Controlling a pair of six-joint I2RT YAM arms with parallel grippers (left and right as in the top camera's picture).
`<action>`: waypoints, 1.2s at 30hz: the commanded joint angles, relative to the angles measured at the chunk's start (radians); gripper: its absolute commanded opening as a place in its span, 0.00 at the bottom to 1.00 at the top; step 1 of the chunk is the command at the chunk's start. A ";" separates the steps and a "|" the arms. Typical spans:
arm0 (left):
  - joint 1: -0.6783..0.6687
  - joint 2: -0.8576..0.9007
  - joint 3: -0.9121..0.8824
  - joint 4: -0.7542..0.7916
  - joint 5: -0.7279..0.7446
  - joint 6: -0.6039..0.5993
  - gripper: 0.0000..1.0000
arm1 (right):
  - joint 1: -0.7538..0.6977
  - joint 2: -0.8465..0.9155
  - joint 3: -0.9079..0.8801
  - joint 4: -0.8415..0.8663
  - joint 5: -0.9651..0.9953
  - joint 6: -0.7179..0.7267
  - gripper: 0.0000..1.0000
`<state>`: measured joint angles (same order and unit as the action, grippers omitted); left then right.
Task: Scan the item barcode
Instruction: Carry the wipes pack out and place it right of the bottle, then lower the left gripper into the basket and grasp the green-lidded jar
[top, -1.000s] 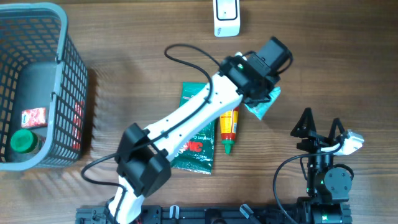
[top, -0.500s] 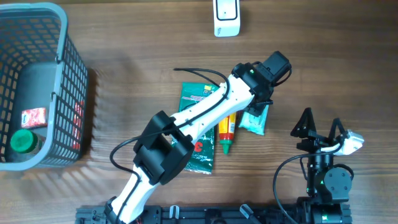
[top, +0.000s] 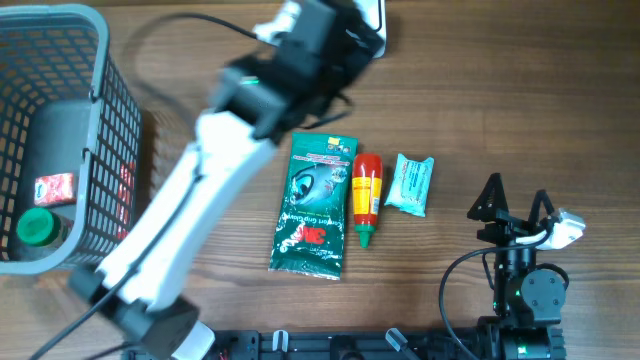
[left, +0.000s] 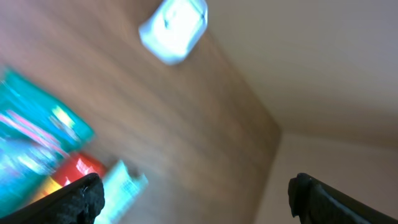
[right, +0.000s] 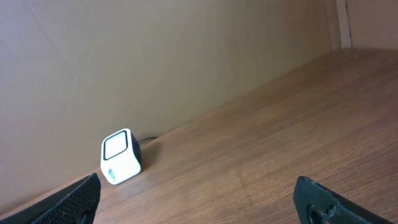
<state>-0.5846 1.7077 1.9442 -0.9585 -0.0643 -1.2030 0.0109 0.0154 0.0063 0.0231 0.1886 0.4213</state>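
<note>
With the left gripper (left: 196, 190) spread wide and empty near the scanner (right: 121, 155), go left to the items in the grey basket. Pinch one by its edge. Turn its stripes toward the scanner window. Leave the right gripper (top: 515, 200) spread and parked.

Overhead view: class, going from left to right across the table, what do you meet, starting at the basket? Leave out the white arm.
Grey basket → green packet → red sauce bottle → pale blue packet → right gripper.
</note>
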 joint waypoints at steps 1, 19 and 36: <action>0.155 -0.148 0.000 -0.092 -0.137 0.205 0.99 | 0.004 -0.006 -0.001 0.002 0.014 0.000 1.00; 1.278 -0.172 -0.001 -0.547 -0.153 0.168 1.00 | 0.004 -0.006 -0.001 0.002 0.014 0.000 1.00; 1.312 -0.084 -0.002 -0.501 -0.156 0.840 0.92 | 0.004 -0.006 -0.001 0.002 0.014 0.000 1.00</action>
<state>0.7258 1.6196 1.9457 -1.4513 -0.2459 -0.4931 0.0109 0.0154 0.0063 0.0231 0.1886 0.4213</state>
